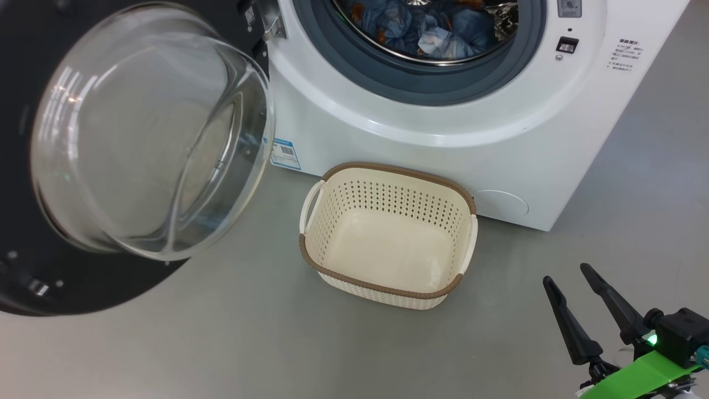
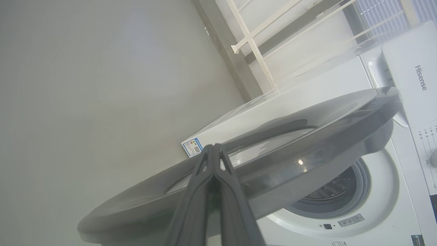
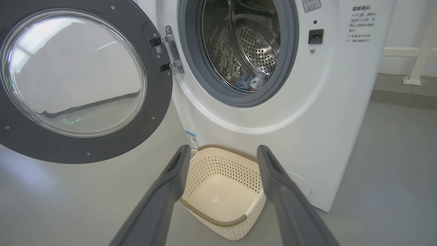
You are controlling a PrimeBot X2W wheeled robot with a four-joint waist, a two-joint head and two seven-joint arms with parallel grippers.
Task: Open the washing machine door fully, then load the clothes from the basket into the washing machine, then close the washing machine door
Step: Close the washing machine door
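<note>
Fingers of my left gripper point(image 2: 213, 149), pressed together at lower middle, face the washing machine door point(image 2: 307, 136), probably stiff and slippery, so pushing its rim seems best.

Materials/finish, washer area

washing machine point(image 1: 388, 138) shell: smooth glossy white. drum point(image 3: 256, 44): perforated bright steel. gasket point(image 1: 421, 86): matt grey rubber. washing machine door point(image 1: 83, 288): dark ring, outer face glossy; glass bowl point(image 1: 149, 144) clear and smooth; hinge point(image 3: 172, 51) bare metal. basket point(image 1: 382, 296): cream perforated plastic, matt, with brown woven-look rim. clothes point(image 1: 432, 33): soft blue cloth, crumpled. floor point(image 1: 221, 343): smooth matt grey. right gripper point(image 1: 565, 273) jaws: matt dark plastic.
</note>
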